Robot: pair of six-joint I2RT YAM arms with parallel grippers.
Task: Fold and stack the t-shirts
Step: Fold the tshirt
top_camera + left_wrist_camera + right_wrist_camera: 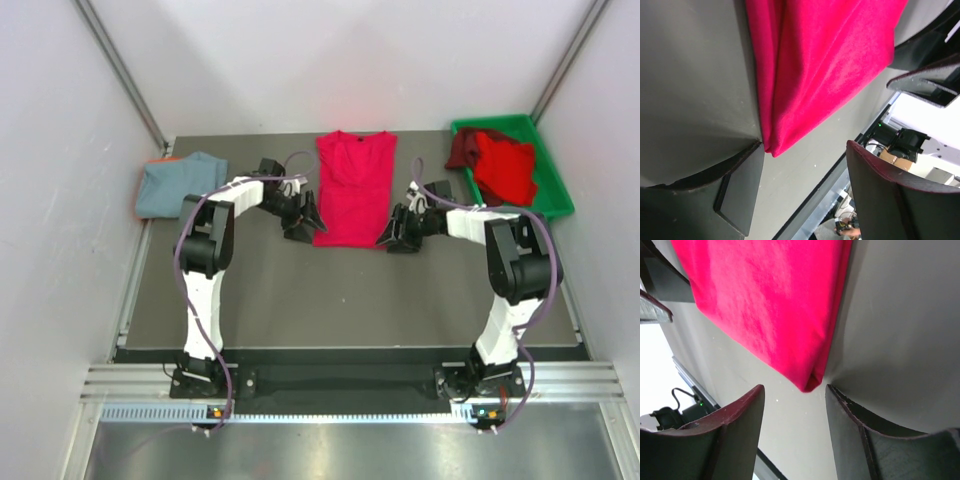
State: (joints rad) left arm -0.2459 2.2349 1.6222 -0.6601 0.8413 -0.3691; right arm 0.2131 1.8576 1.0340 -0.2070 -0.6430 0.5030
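Grey table (350, 300), white walls (50, 250), red t-shirt (354, 185)

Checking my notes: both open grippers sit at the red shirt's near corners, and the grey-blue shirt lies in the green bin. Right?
Not quite. The top view shows the grey-blue shirt on the table at far left, not in the green bin. The open left gripper and right gripper do sit at the near corners of the red shirt.
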